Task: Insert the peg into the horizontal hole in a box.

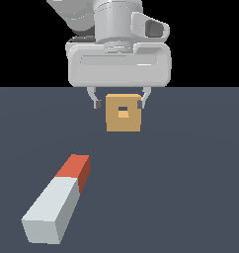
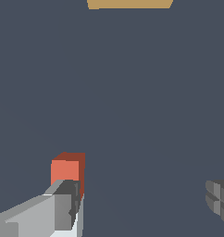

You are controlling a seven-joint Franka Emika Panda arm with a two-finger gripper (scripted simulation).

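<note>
The gripper is seen hanging above the dark floor, its fingers spread wide and nothing held between them. In the wrist view, one finger is shown near the red end of the peg, which lies flat on the floor, well apart from the box. The box is set further back, its hole left unfilled. The approach to the peg is judged to be unfinished; next, the fingers must be moved over the bar, lowered astride it and closed.
</note>
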